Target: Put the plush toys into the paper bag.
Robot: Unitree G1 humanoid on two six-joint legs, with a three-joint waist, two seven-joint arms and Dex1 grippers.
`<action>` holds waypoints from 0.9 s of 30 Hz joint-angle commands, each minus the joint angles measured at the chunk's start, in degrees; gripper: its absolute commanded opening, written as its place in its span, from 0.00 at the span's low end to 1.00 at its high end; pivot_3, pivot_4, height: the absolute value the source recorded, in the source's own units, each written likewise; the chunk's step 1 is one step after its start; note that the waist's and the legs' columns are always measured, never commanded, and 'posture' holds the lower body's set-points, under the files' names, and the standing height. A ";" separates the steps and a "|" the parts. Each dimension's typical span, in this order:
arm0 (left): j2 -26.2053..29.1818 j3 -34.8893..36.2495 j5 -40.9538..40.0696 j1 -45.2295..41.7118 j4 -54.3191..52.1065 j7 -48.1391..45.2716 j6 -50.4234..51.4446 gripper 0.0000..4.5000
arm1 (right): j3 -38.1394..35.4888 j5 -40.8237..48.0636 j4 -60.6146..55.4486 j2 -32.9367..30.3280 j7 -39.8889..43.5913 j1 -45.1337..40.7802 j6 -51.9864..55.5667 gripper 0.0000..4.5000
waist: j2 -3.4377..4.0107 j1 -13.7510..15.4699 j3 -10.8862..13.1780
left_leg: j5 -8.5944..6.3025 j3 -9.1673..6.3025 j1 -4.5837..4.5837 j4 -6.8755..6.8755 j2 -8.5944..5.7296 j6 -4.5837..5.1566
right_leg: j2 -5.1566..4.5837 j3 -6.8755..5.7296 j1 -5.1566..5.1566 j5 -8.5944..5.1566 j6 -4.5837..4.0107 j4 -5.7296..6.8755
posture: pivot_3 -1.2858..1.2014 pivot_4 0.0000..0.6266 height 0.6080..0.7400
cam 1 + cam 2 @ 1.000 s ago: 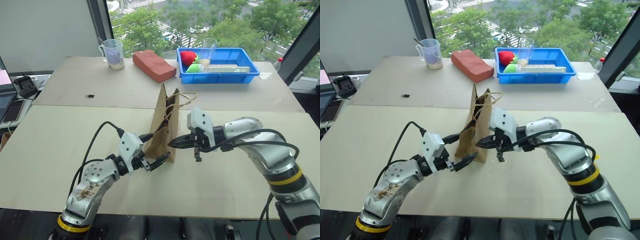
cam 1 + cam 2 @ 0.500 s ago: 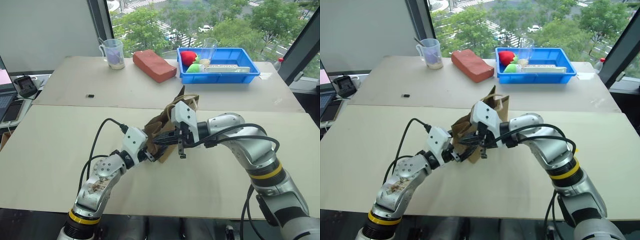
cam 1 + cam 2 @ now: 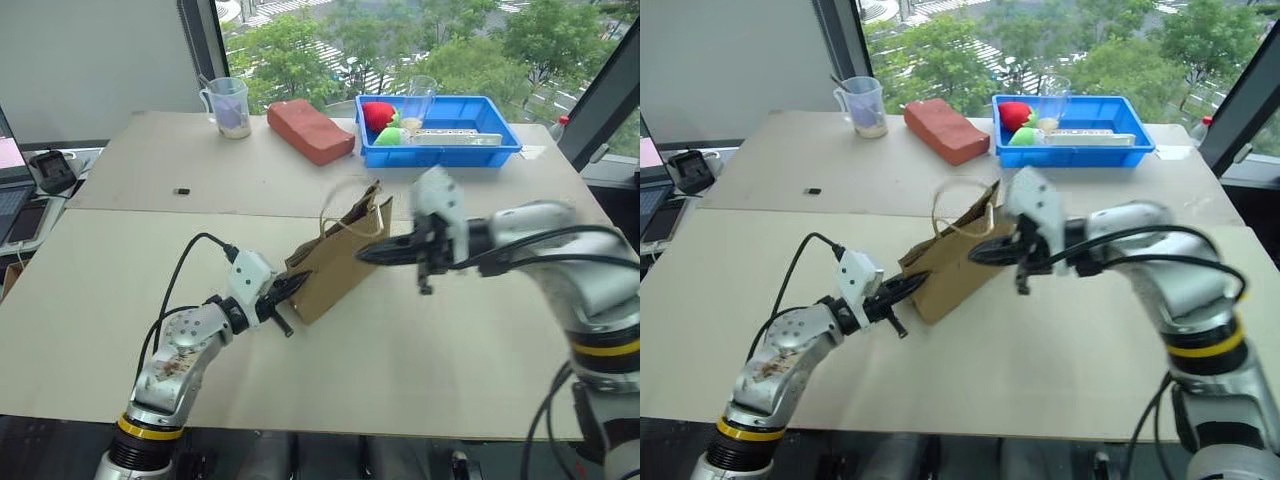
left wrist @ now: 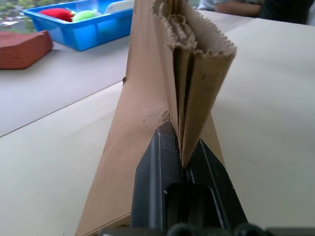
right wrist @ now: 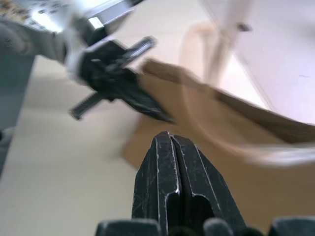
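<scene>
My left arm reaches low across the counter (image 3: 120,290), forearm nearly level, and my left hand (image 3: 293,285) points forward and toward my right. Its two black fingers are pinched tight on the folded side edge of the paper bag (image 3: 340,262); in the left wrist view the fingers (image 4: 160,167) sit either side of the pleated, zigzag-cut paper.

My right arm comes in from the right with the elbow raised, the wrist bent so that my right hand (image 3: 368,255) points leftward and slightly down at the upper part of the bag. Its fingers (image 5: 170,167) are pressed together with no gap. The tips sit right against the bag near the twine handle (image 3: 345,205), but I cannot tell whether any paper or twine is caught between them.

The bag is brown kraft paper, flat and creased, standing at a slant near the middle of the pale wooden counter, its side edge toward my left hand and its open top raised toward the back. The thin beige loop arcs above its mouth.

Far behind stand a blue plastic tray (image 3: 500,150), a reddish-brown brick-shaped block (image 3: 308,130) and a clear measuring cup (image 3: 228,105).
</scene>
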 commanded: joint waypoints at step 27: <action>-0.01 -4.60 -1.05 -28.10 42.58 -44.67 -19.54 0.42 | -14.10 14.40 -0.94 -21.99 2.15 -1.58 10.78 1.00 | 0.04 -0.23 0.03 | -0.06 0.10 -0.01 0.04 0.13 0.13 | 0.08 -0.06 0.11 -0.01 0.03 -0.13 | 0.52 0.24 1.00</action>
